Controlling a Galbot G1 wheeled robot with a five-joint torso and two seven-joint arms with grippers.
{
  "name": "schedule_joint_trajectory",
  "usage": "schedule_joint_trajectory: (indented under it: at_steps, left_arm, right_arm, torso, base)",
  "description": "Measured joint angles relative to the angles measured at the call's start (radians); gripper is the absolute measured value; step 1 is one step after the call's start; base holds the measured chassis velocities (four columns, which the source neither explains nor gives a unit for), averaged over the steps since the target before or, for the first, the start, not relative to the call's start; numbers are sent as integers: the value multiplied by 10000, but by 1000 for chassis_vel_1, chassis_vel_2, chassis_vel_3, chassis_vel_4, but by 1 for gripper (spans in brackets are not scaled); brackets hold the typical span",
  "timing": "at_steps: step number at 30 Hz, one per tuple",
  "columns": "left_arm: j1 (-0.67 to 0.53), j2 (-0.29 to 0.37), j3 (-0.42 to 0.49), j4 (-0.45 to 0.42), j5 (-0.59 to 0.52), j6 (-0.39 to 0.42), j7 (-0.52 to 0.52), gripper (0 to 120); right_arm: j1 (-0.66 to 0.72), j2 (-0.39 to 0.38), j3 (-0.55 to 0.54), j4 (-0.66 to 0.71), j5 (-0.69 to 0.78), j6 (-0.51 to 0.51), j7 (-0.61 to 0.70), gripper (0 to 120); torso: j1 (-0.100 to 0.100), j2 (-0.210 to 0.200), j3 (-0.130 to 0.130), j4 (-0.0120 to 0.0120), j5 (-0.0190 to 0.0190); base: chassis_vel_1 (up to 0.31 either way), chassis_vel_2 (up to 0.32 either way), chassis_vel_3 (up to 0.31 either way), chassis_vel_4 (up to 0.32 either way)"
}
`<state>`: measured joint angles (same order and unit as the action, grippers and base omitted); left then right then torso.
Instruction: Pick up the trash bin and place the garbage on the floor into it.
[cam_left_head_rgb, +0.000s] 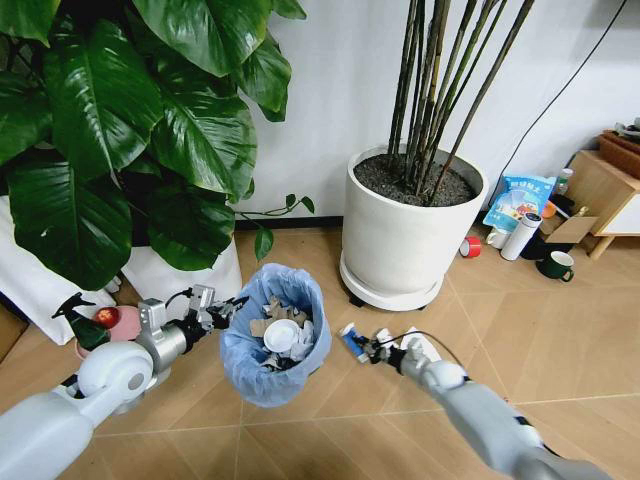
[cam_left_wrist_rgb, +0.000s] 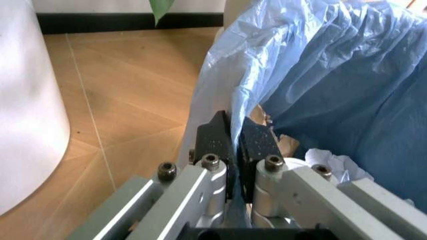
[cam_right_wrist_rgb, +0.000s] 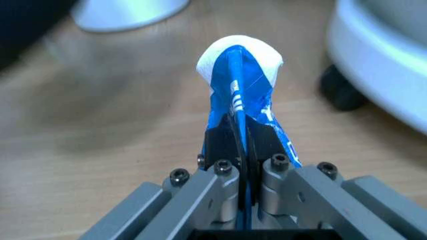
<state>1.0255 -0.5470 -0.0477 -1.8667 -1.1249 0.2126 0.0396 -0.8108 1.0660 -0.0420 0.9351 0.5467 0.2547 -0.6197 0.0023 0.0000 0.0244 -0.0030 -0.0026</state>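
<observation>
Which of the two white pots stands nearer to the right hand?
The pot with the bamboo stems. It stands just behind the right hand, which holds a blue packet. The other pot, under the big leaves, is behind the bin.

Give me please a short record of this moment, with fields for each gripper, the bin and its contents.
left gripper: shut on the rim of the trash bin, holding it off the floor
right gripper: shut on a blue and white packet, beside the bin
bin lining: light blue bag
bin contents: crumpled paper, a white disc
behind: white plant pot
</observation>
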Motion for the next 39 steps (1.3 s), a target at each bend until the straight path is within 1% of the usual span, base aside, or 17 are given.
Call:
schedule_joint_trajectory:
  at_steps: [2, 4, 5, 6, 7, 8, 9, 11, 13, 16, 17, 19, 21, 25, 36, 37, 39]
  left_arm:
    - [-100, 70, 167, 105, -27, 8, -5, 0]
    - [-103, 121, 212, 118, -29, 9, -12, 0]
    - [-113, 167, 280, 125, -29, 11, -21, 0]
    - [-294, 162, 485, 169, -61, 11, -33, 0]
    - [-476, 117, 651, 216, -102, 12, -44, 0]
    - [-476, 117, 651, 216, -102, 12, -44, 0]
    - [-599, 69, 771, 246, -127, 15, -59, 0]
    - [-731, -13, 991, 292, -133, 21, -81, 0]
    - [-844, -62, 1118, 348, -133, 30, -81, 0]
    - [-1800, -356, 2027, 726, -195, 41, -54, 0]
    - [-1800, -356, 2027, 726, -195, 41, -54, 0]
    - [-2274, -540, 2548, 929, -247, 43, -29, 0]
    - [-2816, -790, 3145, 1149, -333, 47, -22, 0]
    - [-3412, -1066, 3786, 1323, -476, 51, -21, 0]
    - [-3991, -1497, 4524, 1286, -618, 67, -114, 0]
    - [-4020, -1546, 4571, 1274, -619, 68, -132, 0]
    - [-4054, -1588, 4626, 1265, -625, 70, -151, 0]
  right_arm:
    - [-460, -584, 392, 921, 510, 237, -457, 0]
    - [-613, -771, 508, 1328, 740, 346, -669, 0]
    - [-785, -1015, 678, 1938, 1173, 534, -1029, 0]
    - [-1029, -1279, 919, 2724, 1739, 722, -1435, 0]
    - [-1221, -1438, 1132, 3294, 2129, 786, -1731, 0]
    - [-1221, -1438, 1132, 3294, 2129, 786, -1731, 0]
    - [-1335, -1557, 1306, 3787, 2480, 823, -2018, 0]
    - [-1436, -1748, 1590, 4728, 3074, 870, -2528, 0]
    - [-1489, -1801, 1683, 4945, 3191, 871, -2632, 0]
    - [-1670, -2047, 2088, 5882, 3828, 854, -3363, 0]
    - [-1670, -2047, 2088, 5882, 3828, 854, -3363, 0]
    - [-1670, -2135, 2162, 6266, 4154, 772, -3735, 0]
    - [-1552, -2198, 2093, 6619, 4515, 637, -4048, 0]
    - [-1222, -2200, 1726, 6686, 4608, 472, -4193, 0]
    - [-414, -1681, 474, 5639, 4032, 319, -4260, 0]
    - [-353, -1654, 379, 5571, 3928, 270, -4254, 5]
    - [-298, -1653, 299, 5505, 3817, 232, -4248, 8]
  torso:
    - [0, 1, 0, -3, 9]
    - [1, 1, 1, -4, 9]
    - [0, 1, 0, -2, 15]
    - [0, 2, -1, 11, 7]
    - [0, 1, 0, 7, 6]
    - [0, 1, 0, 7, 6]
    - [0, 1, 0, 6, 4]
    - [0, 2, 0, 11, 9]
    - [0, 1, 0, 8, 9]
    - [0, 2, -1, 5, 10]
    - [0, 2, -1, 5, 10]
    - [0, 1, 1, 1, 2]
    - [1, 1, 0, 0, 9]
    - [1, 1, 0, 4, 6]
    - [2, 1, 2, 7, 9]
    - [2, 1, 1, 6, 7]
    - [2, 1, 1, 6, 6]
  base:
    - [0, 0, 0, 0]
    - [0, 0, 0, 0]
    - [0, 0, 0, 0]
    - [0, 0, 0, 0]
    - [0, 0, 0, 0]
    - [0, 0, 0, 0]
    - [0, 0, 0, 0]
    - [0, 0, 0, 0]
    - [0, 0, 0, 0]
    - [0, 0, 0, 0]
    - [0, 0, 0, 0]
    - [0, 0, 0, 0]
    - [0, 0, 0, 0]
    - [0, 0, 0, 0]
    - [0, 0, 0, 0]
    - [0, 0, 0, 0]
    - [0, 0, 0, 0]
